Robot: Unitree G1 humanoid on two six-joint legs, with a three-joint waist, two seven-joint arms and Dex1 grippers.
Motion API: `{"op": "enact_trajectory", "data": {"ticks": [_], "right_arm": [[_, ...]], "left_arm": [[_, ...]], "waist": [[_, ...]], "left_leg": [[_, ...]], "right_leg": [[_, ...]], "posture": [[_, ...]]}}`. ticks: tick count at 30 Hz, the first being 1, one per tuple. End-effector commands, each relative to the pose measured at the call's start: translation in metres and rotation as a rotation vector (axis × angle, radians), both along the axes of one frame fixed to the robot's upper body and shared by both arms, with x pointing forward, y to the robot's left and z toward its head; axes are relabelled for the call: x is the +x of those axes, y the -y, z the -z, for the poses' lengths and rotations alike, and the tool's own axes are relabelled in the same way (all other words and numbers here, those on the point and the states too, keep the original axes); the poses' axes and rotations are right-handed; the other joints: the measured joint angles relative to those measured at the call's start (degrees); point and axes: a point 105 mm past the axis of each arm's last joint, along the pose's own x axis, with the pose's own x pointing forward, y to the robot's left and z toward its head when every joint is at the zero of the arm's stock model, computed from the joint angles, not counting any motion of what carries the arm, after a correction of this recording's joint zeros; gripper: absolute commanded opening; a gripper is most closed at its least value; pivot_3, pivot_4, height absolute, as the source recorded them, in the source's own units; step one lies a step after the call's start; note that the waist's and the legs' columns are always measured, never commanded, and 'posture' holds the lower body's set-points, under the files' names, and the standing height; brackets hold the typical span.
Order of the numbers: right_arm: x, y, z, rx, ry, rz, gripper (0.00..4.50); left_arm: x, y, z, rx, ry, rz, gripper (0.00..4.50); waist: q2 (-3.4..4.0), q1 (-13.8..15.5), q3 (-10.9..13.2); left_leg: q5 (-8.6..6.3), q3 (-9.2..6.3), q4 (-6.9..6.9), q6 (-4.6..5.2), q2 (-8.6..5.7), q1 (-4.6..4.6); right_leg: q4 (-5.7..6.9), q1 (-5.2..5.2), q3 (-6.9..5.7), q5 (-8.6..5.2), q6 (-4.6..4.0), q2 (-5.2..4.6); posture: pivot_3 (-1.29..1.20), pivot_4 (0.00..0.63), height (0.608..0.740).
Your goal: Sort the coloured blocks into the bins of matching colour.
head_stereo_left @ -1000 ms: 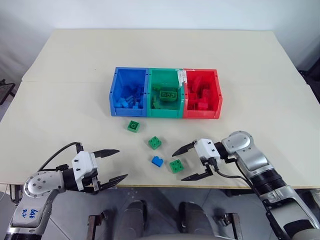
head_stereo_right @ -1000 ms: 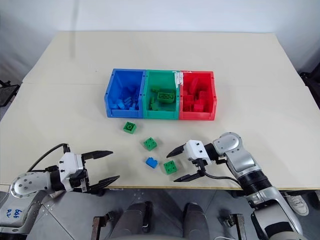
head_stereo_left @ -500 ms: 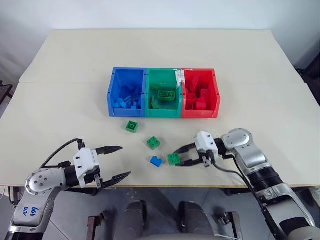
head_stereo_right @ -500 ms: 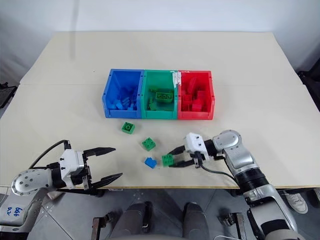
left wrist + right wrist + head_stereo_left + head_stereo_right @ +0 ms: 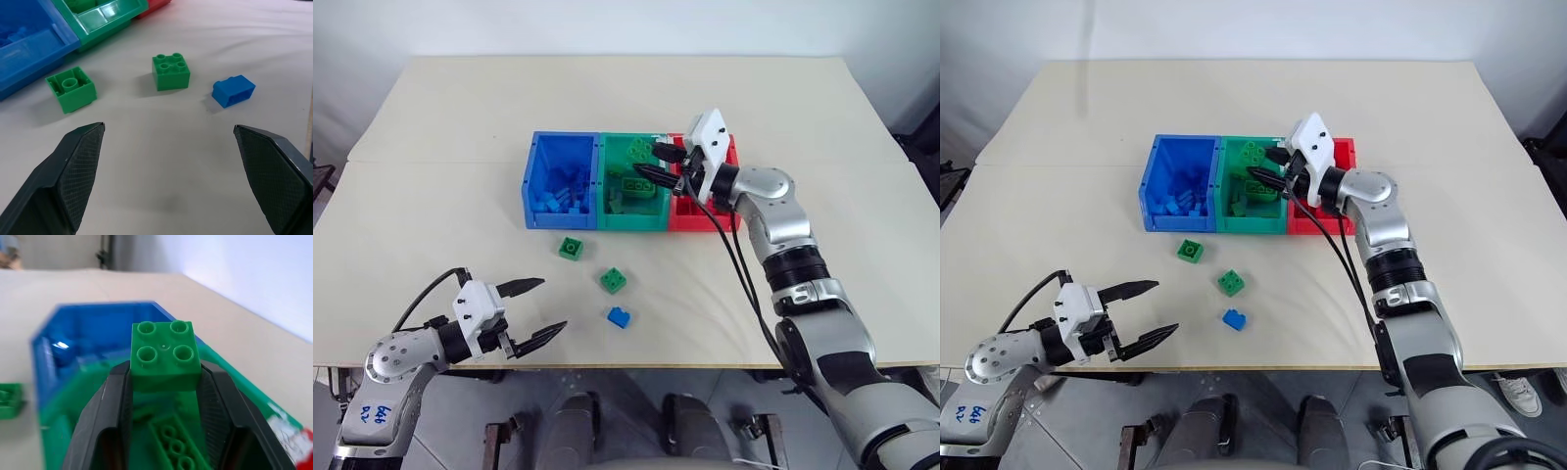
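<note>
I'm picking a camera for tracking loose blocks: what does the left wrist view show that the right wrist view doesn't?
Left wrist only: the blue block and an upright green block loose on the table, beyond the left gripper's open fingers.
Right wrist only: the right gripper shut on a green block over the green bin.
Both: the blue bin.

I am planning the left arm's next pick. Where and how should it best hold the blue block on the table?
Probably grip the blue block across its two long flat sides, coming from above: it lies alone on the table, and the open left gripper is nearest.
</note>
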Motion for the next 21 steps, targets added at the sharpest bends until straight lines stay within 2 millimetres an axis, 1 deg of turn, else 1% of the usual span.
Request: {"op": "enact_trajectory", "data": {"ticks": [1, 4, 6, 7, 11, 13, 15, 17, 19, 21], "right_arm": [[0.0, -0.003, -0.014, 0.017, 0.055, -0.013, 2.77], [-0.002, -0.002, -0.014, 0.021, 0.051, -0.034, 3.82], [-0.008, 0.003, -0.014, 0.016, 0.052, -0.062, 4.46], [-0.012, 0.006, -0.014, 0.018, 0.052, -0.087, 4.46], [-0.052, 0.03, -0.007, 0.006, 0.063, -0.269, 4.46], [-0.074, 0.048, 0.002, -0.015, 0.066, -0.328, 4.46], [-0.097, 0.072, 0.014, -0.045, 0.059, -0.374, 4.46], [-0.117, 0.091, 0.021, -0.058, 0.045, -0.391, 4.46], [-0.133, 0.102, 0.025, -0.069, 0.002, -0.406, 4.46], [-0.15, 0.12, 0.036, -0.112, -0.044, -0.381, 4.46]], "left_arm": [[0.0, 0.001, -0.018, -0.034, 0.07, -0.015, 4.5], [0.003, -0.001, -0.027, -0.072, 0.106, -0.05, 4.5], [0.002, -0.002, -0.029, -0.075, 0.111, -0.053, 4.5], [0.002, -0.002, -0.029, -0.073, 0.111, -0.052, 4.5], [-0.002, -0.002, -0.024, -0.042, 0.087, -0.007, 4.5], [-0.002, -0.003, -0.022, -0.019, 0.076, 0.02, 4.5], [0.0, -0.007, -0.02, 0.012, 0.064, 0.051, 4.5], [0.001, -0.015, -0.017, 0.056, 0.057, 0.068, 4.5], [0.004, -0.029, -0.013, 0.12, 0.069, 0.057, 4.5], [0.004, -0.046, -0.005, 0.171, 0.038, 0.065, 4.5]], "waist": [[0.0, -0.31, 0.0], [0.0, -0.93, 0.0], [0.0, -1.0, 0.0], [0.0, -1.01, 0.0], [0.0, -0.63, 0.0], [0.0, -0.33, 0.0], [0.0, 0.27, 0.0], [0.01, 0.52, 0.01], [0.01, 0.5, 0.01], [0.02, 0.45, 0.01]], "left_leg": [[0.0, 0.0, 0.0, 0.0, 0.0, 0.0], [0.0, 0.0, 0.0, 0.01, 0.01, -0.02], [0.0, 0.0, 0.0, 0.0, 0.03, -0.01], [0.0, 0.0, -0.01, 0.0, 0.03, -0.01], [-0.05, 0.0, -0.03, 0.02, 0.03, -0.02], [-0.09, 0.01, 0.0, 0.06, -0.01, -0.04], [-0.12, 0.07, 0.04, 0.1, -0.01, -0.04], [-0.12, 0.1, 0.06, 0.1, 0.01, -0.02], [-0.12, 0.15, 0.06, 0.1, 0.02, 0.01], [-0.13, 0.25, 0.05, 0.09, 0.06, 0.09]], "right_leg": [[0.0, 0.0, 0.0, 0.0, 0.0, 0.0], [-0.01, 0.0, 0.0, 0.0, 0.0, 0.0], [0.0, 0.0, -0.01, 0.0, 0.0, 0.0], [0.0, 0.0, -0.01, 0.0, 0.0, 0.0], [-0.06, 0.01, -0.03, 0.0, 0.0, 0.0], [-0.09, 0.04, -0.03, 0.01, 0.01, -0.02], [-0.12, 0.04, -0.02, 0.02, 0.04, -0.02], [-0.14, 0.06, -0.03, 0.02, 0.04, -0.01], [-0.2, 0.06, -0.03, 0.02, 0.05, -0.01], [-0.32, 0.06, -0.01, 0.02, 0.05, -0.01]], "posture": [[0.0, 0.15, 0.74], [0.0, 0.15, 0.74], [0.0, 0.15, 0.74], [0.0, 0.15, 0.74], [0.0, 0.15, 0.74], [0.0, 0.15, 0.74], [0.0, 0.15, 0.74], [0.0, 0.15, 0.74], [0.0, 0.15, 0.74], [0.0, 0.15, 0.74]]}}
